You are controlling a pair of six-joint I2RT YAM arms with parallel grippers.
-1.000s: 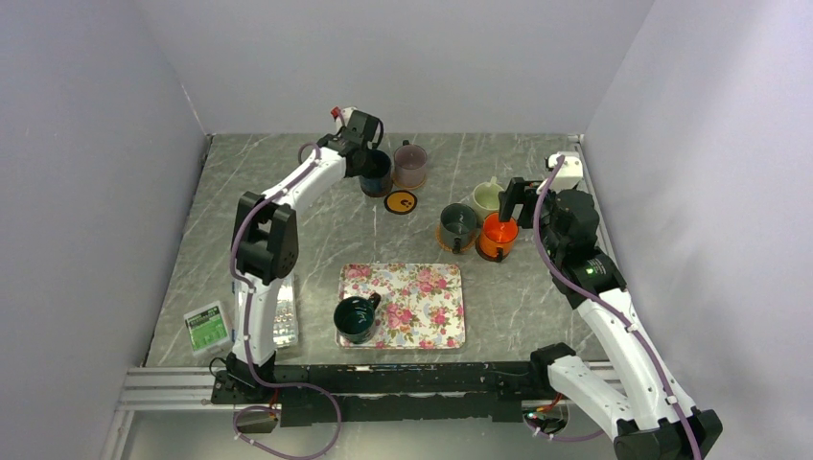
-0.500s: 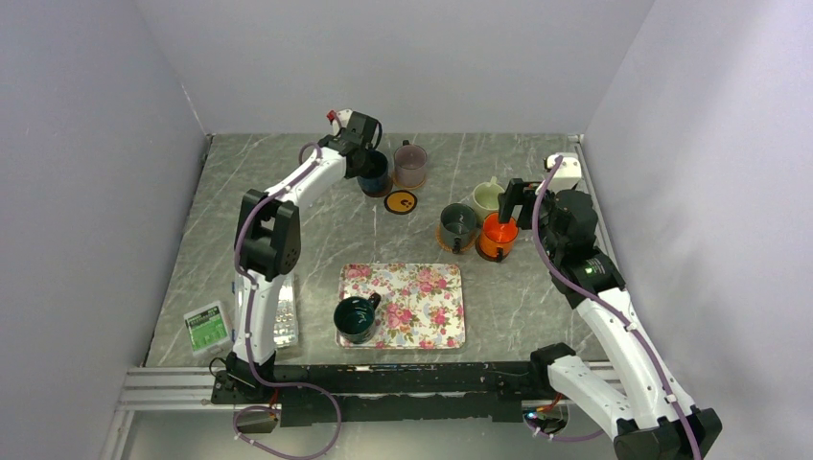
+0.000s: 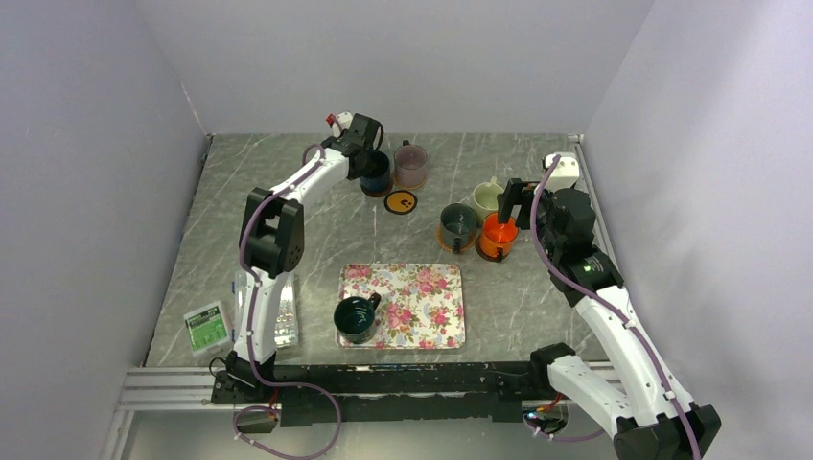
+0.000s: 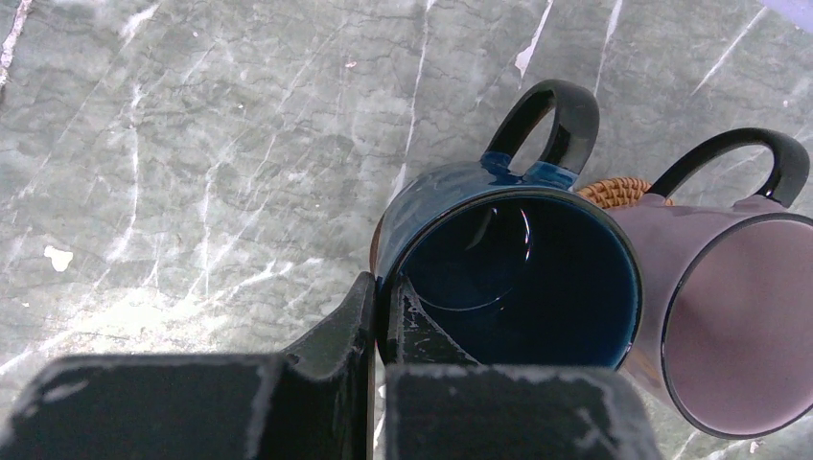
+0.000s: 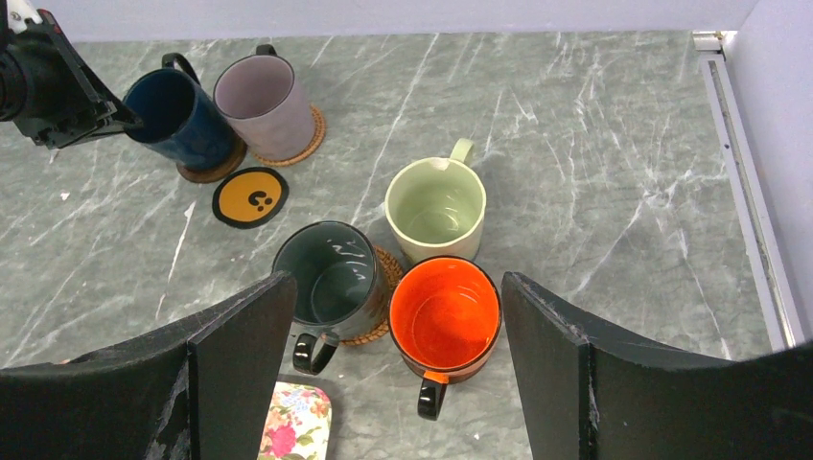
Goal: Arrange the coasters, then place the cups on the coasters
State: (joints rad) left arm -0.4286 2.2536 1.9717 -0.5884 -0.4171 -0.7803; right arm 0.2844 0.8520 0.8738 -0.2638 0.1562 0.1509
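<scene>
My left gripper (image 4: 382, 292) is shut on the near rim of the navy blue cup (image 4: 518, 268), one finger inside and one outside. That cup stands over a dark brown coaster (image 5: 206, 171) at the back of the table, touching the mauve cup (image 5: 264, 103) on its tan woven coaster (image 5: 309, 134). An empty orange coaster with a black rim (image 3: 401, 202) lies just in front. My right gripper (image 5: 398, 287) hangs open above the orange cup (image 5: 446, 316). Beside it are a dark green cup (image 5: 331, 278) on a woven coaster (image 5: 385, 287) and the cream-green cup (image 5: 436, 206). Another dark green cup (image 3: 356, 318) sits on the floral tray.
The floral tray (image 3: 422, 307) lies near the front centre. A clear plastic box (image 3: 284, 311) and a small green-labelled box (image 3: 206, 326) sit at the front left. A white block (image 3: 566, 171) is at the back right corner, and grey walls close in three sides.
The left arm has shifted slightly to the right, still holding the navy cup's rim over the brown coaster. The right arm and the other cups have not moved.
</scene>
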